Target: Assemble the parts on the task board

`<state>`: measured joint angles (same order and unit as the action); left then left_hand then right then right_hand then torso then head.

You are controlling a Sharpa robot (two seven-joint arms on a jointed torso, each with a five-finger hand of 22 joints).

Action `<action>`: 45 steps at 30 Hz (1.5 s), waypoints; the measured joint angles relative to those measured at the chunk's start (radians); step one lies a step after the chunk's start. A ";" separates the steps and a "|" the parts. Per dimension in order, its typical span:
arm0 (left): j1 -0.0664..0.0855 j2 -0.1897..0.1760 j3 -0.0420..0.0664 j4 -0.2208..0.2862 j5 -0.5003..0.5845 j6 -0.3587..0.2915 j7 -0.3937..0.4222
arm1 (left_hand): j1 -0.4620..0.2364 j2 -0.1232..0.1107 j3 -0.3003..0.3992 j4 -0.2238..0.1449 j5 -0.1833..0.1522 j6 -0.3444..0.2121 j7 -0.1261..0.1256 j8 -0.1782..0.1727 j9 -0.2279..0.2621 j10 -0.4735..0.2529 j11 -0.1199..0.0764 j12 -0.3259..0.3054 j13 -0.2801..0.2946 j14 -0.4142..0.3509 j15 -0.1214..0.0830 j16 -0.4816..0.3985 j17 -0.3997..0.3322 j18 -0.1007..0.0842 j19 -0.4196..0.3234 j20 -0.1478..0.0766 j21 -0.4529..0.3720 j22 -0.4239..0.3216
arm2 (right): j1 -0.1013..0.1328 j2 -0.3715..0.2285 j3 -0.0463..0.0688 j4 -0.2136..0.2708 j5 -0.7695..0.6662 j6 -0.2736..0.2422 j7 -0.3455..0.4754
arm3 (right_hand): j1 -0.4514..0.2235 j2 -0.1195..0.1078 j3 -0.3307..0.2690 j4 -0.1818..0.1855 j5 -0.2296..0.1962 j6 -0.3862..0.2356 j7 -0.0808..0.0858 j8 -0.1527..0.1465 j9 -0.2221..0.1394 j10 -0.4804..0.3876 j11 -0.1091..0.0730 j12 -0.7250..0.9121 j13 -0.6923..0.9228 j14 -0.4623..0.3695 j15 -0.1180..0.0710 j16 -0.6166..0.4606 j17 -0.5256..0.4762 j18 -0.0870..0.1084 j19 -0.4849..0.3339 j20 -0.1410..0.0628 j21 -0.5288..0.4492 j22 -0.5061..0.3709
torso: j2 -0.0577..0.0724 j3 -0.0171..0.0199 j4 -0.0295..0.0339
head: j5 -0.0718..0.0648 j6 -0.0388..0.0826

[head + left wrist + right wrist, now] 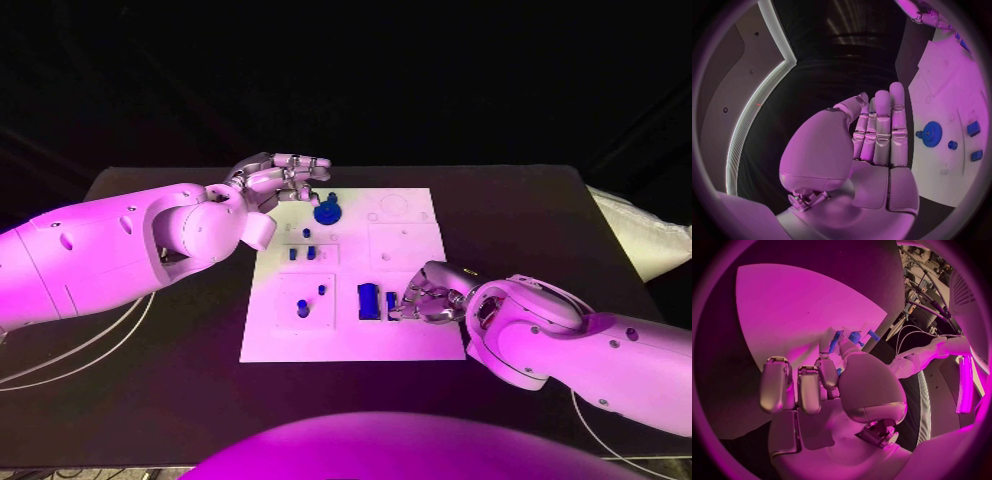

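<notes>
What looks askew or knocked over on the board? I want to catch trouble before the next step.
Nothing stands out. The task board lies flat and square on the table; the blue gear and other blue parts sit on it, none spilled onto the table.

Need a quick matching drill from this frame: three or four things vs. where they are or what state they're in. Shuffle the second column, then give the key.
Things:
1. left hand
2. right hand
3. blue gear
4. task board

Places or states:
A. white plate in the middle of the black table
B. at the board's far edge, fingers held straight and together, holding nothing
C. at the board's near right part, fingertips down at the upright blue parts
D. lies on the board's far part, beside the left hand

Pairs: 1-B, 2-C, 3-D, 4-A
</notes>
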<state>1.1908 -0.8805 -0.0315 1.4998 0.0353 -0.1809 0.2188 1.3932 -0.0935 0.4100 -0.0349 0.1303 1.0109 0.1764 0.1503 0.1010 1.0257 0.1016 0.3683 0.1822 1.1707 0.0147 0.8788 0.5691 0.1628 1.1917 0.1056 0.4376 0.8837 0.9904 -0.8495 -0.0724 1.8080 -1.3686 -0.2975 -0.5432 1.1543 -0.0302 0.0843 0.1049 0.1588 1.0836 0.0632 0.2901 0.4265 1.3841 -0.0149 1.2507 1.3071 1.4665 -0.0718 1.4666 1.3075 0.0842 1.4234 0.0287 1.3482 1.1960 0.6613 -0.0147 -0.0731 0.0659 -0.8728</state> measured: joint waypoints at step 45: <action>-0.095 0.174 -0.014 -0.314 0.088 -0.098 0.158 | -0.033 -0.004 -0.038 0.073 0.000 -0.036 -0.021 -0.058 -0.033 0.014 0.054 -0.264 -0.119 -0.229 0.121 -0.758 -0.400 0.017 -0.382 0.161 -0.372 -0.509 | 0.170 0.234 0.044 -0.777 1.181 0.133 0.905 | 0.105 0.065 0.223 -0.225 -0.039 -0.147 0.126 -0.225 -0.248 -0.345 0.165 -1.097 -1.213 -0.365 0.185 -1.363 -1.106 0.093 -0.433 0.198 -1.160 -1.081 | -0.147 -0.0213 0.0097 | -0.021 0.207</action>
<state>1.0959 -0.7064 -0.0455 1.1860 0.1232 -0.2789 0.3767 1.3602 -0.0974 0.3725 0.0385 0.1303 0.9753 0.1550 0.0921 0.0677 1.0397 0.1553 0.1039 0.0628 0.9419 0.1360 0.1204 0.1691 0.1798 0.8093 0.2664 0.0657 0.3752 1.1601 -0.6160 -0.0287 1.0305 -0.1875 -0.1641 0.3617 1.2589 0.0352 0.3073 -0.1196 0.1195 0.9362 0.1892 0.0653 0.1787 1.0387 0.1500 0.1534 0.0938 1.1011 0.1134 0.1032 0.2012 0.1776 0.9906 0.2267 0.1884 0.1148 0.5145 -0.0360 -0.0634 0.0453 -0.6655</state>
